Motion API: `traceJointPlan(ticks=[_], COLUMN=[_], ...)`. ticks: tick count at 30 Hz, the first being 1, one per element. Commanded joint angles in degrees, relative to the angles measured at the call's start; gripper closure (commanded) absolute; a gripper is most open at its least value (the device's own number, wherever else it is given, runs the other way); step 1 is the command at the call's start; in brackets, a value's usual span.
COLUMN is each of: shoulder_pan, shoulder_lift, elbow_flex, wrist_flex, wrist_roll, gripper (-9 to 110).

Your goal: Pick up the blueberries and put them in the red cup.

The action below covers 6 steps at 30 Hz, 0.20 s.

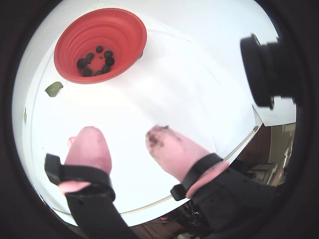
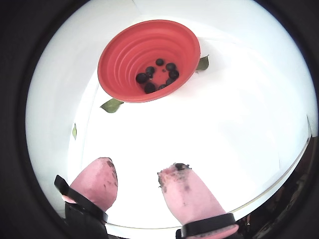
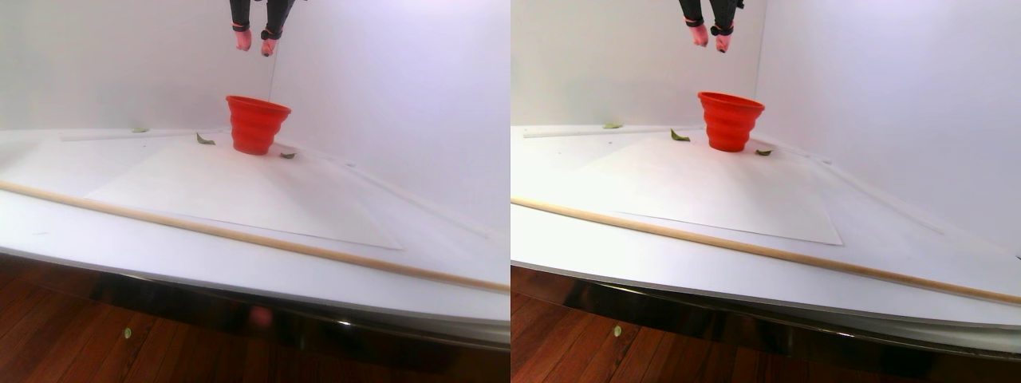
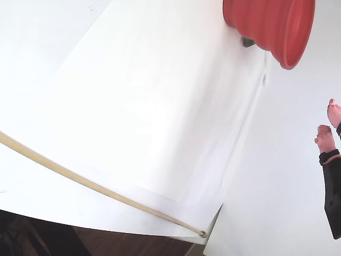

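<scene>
The red cup (image 2: 128, 56) stands upright on the white table, ribbed and wide-rimmed. Several dark blueberries (image 2: 157, 75) lie at its bottom, also visible in a wrist view (image 1: 95, 62) inside the cup (image 1: 122, 31). My gripper (image 2: 139, 167) hangs high in the air above and a little to one side of the cup, open, with nothing between its pink, dark-stained fingertips (image 1: 158, 137). The stereo pair view shows the gripper (image 3: 255, 41) well above the cup (image 3: 255, 124). In the fixed view the gripper (image 4: 327, 118) is at the right edge, away from the cup (image 4: 266, 24).
Small green leaves (image 2: 111, 105) (image 2: 202, 63) (image 1: 54, 88) lie beside the cup. A white paper sheet (image 3: 239, 187) covers the table and a thin wooden rod (image 3: 239, 235) runs along its front. White walls meet behind the cup. A black camera lens (image 1: 264, 69) juts in.
</scene>
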<state>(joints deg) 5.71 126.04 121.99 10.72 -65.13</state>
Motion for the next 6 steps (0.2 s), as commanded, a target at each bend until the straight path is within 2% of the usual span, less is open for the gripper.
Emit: traceJointPlan(ticks=[1, 6], shoulder_pan=[1.6, 0.9], shoulder_lift=[6.1, 8.3], elbow_flex=[-0.6, 0.7], wrist_flex=[-0.1, -0.1], wrist_roll=[0.2, 0.1], gripper=[85, 85])
